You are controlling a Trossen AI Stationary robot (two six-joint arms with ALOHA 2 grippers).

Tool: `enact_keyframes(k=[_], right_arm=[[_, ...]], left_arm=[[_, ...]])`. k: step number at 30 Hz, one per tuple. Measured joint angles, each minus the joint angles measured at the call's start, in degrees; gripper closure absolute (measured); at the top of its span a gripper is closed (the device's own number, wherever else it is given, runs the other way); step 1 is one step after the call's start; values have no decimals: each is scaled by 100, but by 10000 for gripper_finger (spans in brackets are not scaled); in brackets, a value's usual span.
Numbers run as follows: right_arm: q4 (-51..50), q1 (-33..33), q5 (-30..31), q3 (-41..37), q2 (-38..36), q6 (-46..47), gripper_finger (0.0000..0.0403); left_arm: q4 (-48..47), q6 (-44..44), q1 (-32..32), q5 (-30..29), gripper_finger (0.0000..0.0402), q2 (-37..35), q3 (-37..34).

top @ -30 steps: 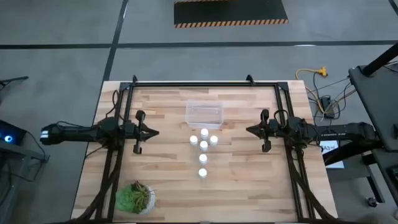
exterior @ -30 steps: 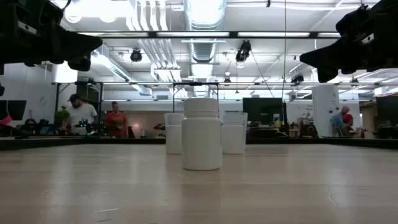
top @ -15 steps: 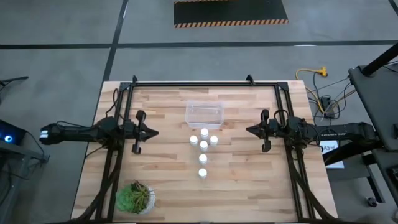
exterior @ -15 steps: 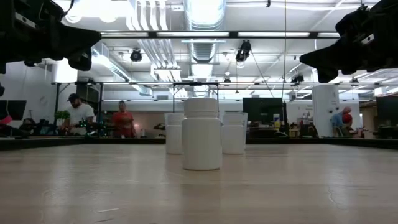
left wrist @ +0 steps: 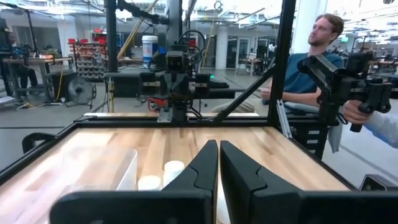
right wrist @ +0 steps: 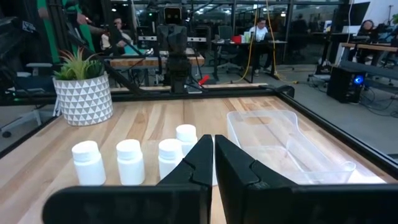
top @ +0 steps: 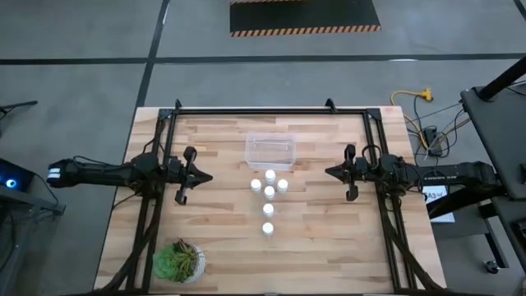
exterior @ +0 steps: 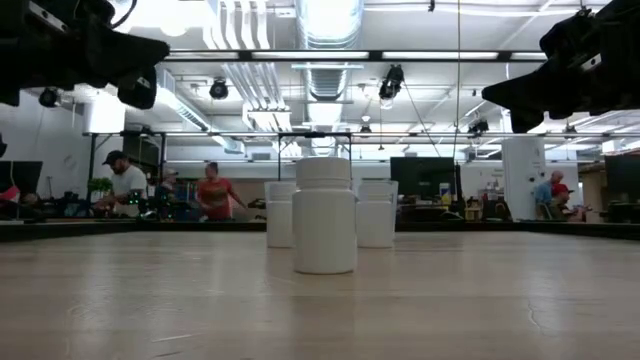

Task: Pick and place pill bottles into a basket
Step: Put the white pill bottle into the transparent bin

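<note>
Both grippers clenched and empty, bottles and basket between them.

The left gripper (top: 202, 176) and right gripper (top: 330, 172) hover over the surface (top: 320, 238), fingers pressed together, facing each other across the middle. Between them, well apart from both, stand the bottles (top: 269, 191): four in a diamond nearest the basket (top: 270, 149), more in a line behind, all outside it. Bare wood lies round each gripper. A potted plant (top: 177, 261) sits by the left near corner. No writing is legible.
</note>
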Motion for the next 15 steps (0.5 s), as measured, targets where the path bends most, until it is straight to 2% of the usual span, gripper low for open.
enact_keyframes(k=[4, 9, 13, 15], right_arm=[[1, 0, 1, 1, -1, -7, 394], [3, 0, 0, 0, -1, -7, 394], [6, 0, 0, 0, -1, -14, 394], [6, 0, 0, 0, -1, -33, 394]], left_arm=[[-6, -1, 0, 151, 401, 216, 371], [-58, 17, -2, 733, 401, 752, 978], [-165, 141, -1, 786, 401, 1373, 1507], [-560, 378, -1, 787, 401, 1683, 1869]])
